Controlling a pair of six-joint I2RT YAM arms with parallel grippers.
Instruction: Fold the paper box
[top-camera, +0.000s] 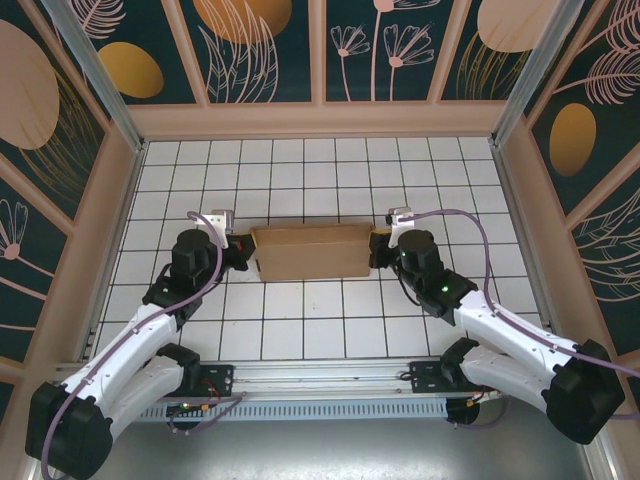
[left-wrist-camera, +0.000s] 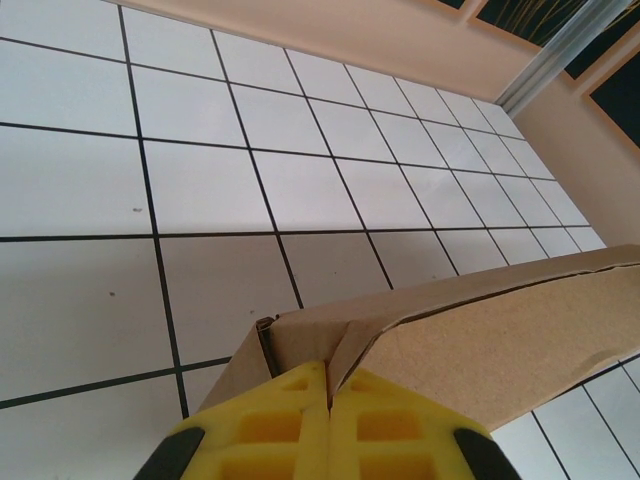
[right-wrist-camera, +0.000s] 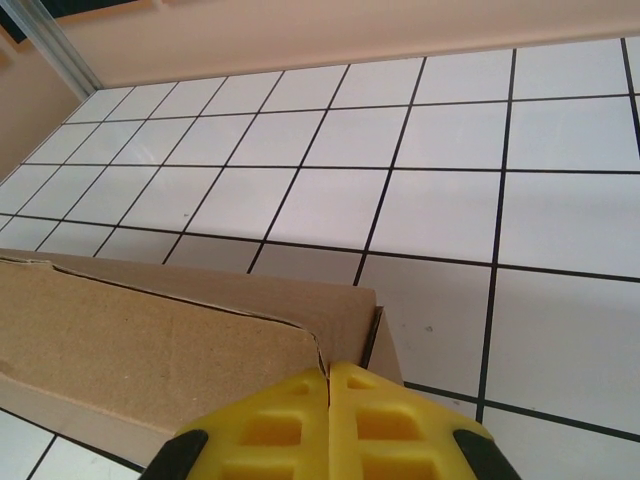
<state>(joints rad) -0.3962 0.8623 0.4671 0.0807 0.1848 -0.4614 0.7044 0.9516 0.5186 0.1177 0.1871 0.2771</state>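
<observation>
**Wrist views.** Left gripper (left-wrist-camera: 328, 388): yellow fingers pressed together, tips at the top corner of the box (left-wrist-camera: 480, 340) at its left end. Right gripper (right-wrist-camera: 328, 385): likewise closed, tips at the corner of the box (right-wrist-camera: 150, 320) at its right end. Whether cardboard is nipped between either pair cannot be told. Both views resolve a dark seam along the box's top edge and an open slit at each corner fold.

**Top view.** Left gripper (top-camera: 243, 256) and right gripper (top-camera: 379, 250) meet opposite ends of the box (top-camera: 312, 252), which lies flat and long side across, mid-table, between the two arms. This layout is not readable from the wrists.

**Edges and room.** Bare tiles (top-camera: 300, 180) run from the box to the far wall (top-camera: 320, 120). More tiles lie between it and the near rail (top-camera: 320, 372). The side walls stand well apart from both grippers.
</observation>
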